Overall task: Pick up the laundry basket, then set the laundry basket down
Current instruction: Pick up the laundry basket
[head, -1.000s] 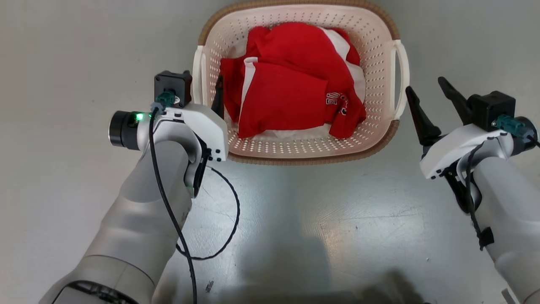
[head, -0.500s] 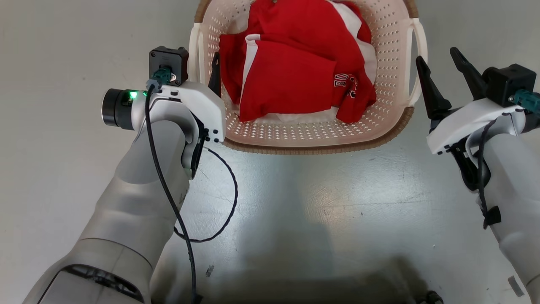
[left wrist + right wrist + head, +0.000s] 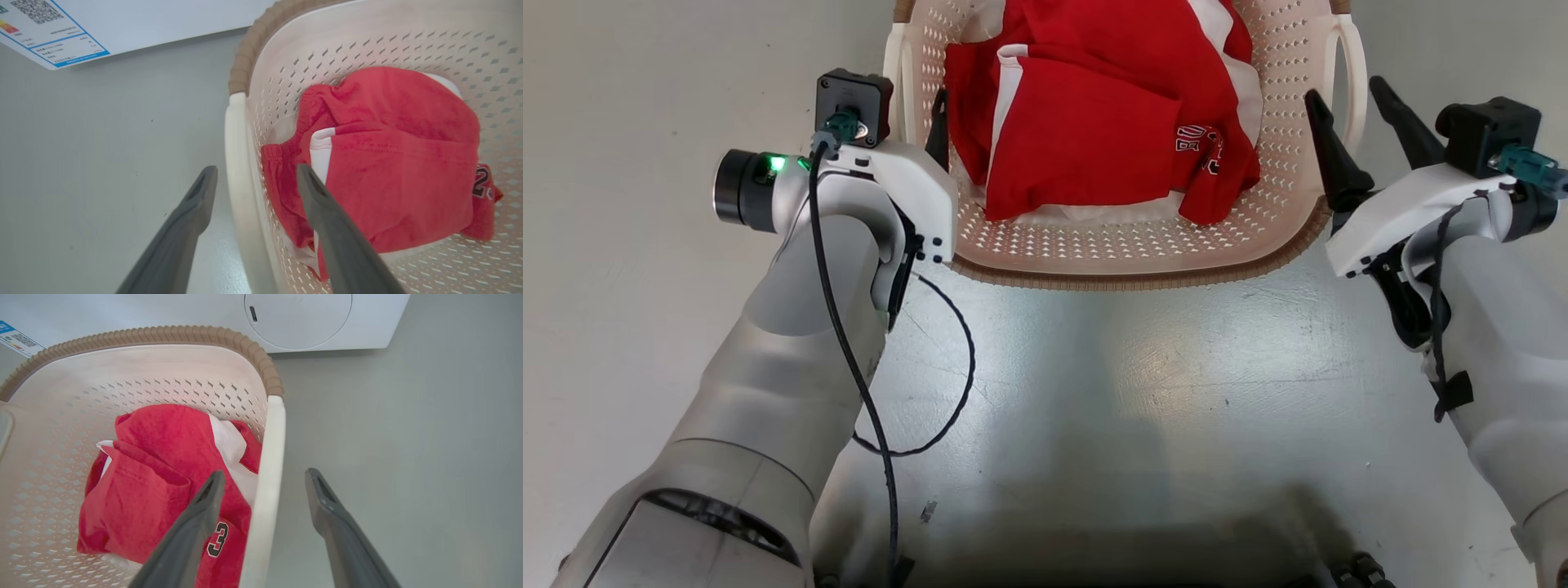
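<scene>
The laundry basket (image 3: 1127, 273), cream-white and perforated with a brown rim, sits on the grey floor and holds red and white clothes (image 3: 1094, 122). My left gripper (image 3: 915, 106) is open and straddles the basket's left loop handle (image 3: 235, 163), one finger (image 3: 327, 220) inside the basket and the other outside. On the other side my right gripper (image 3: 1343, 90) is open too, its fingers either side of the right loop handle (image 3: 271, 457). In the wrist views the left gripper (image 3: 256, 168) and right gripper (image 3: 265, 473) show wide gaps, neither pinching a handle.
A white washing machine with a round door (image 3: 298, 314) stands just beyond the basket, with a label sticker (image 3: 45, 36) on its front. A black cable (image 3: 947, 384) loops from my left forearm over the floor. Grey floor lies on both sides.
The head view has tilted, so the basket sits higher in the picture. My right gripper has come down a little to straddle the right handle. The left gripper stays astride its handle.
</scene>
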`<state>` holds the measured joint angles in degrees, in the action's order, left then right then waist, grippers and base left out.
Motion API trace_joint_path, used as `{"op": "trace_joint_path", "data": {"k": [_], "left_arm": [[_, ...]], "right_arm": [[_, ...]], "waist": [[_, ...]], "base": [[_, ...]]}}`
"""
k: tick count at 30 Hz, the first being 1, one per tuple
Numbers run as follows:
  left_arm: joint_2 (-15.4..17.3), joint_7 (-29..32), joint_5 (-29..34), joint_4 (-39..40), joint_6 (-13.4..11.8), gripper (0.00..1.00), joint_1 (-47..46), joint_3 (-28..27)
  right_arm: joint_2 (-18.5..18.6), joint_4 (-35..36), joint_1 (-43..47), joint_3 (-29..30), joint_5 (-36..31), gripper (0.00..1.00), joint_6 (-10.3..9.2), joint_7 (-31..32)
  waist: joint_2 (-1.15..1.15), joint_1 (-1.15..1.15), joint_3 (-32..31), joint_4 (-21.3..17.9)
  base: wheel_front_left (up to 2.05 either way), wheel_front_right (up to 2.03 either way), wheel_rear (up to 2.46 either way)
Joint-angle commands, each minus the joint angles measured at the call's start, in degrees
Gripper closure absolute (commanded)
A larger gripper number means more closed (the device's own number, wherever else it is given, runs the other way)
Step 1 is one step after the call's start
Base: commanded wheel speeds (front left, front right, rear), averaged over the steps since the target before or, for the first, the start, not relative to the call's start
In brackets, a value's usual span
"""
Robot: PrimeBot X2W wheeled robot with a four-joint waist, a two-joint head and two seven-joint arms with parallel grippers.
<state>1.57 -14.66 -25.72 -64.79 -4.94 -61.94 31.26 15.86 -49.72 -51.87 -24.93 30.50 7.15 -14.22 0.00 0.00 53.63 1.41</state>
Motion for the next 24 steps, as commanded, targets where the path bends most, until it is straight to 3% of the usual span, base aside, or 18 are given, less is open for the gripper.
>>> {"op": "trace_joint_path", "data": {"k": [1, 9, 24], "left_arm": [[1.3, -0.1, -1.2, -0.6, 0.3, 0.00, -0.4, 0.0], [1.3, 1.3, -4.4, -3.0, 0.5, 0.00, -2.5, 2.7], [1.3, 3.1, -8.3, -3.9, 0.6, 0.00, -4.3, 7.7]], "right_arm": [[-0.6, -1.4, 1.4, -2.2, 1.5, 0.00, 0.34, -0.8], [-1.0, -7.1, -3.1, -7.9, 7.5, 0.00, 0.34, -0.2], [-0.9, -10.8, -6.0, -15.3, 14.7, 0.00, 0.34, -0.2]], "waist": [[0.00, 0.00, 0.0, -0.1], [0.00, 0.00, 0.4, -0.2], [0.00, 0.00, 1.1, 0.3]], "base": [[0.00, 0.00, 0.00], [0.00, 0.00, 0.00], [0.00, 0.00, 0.00]]}}
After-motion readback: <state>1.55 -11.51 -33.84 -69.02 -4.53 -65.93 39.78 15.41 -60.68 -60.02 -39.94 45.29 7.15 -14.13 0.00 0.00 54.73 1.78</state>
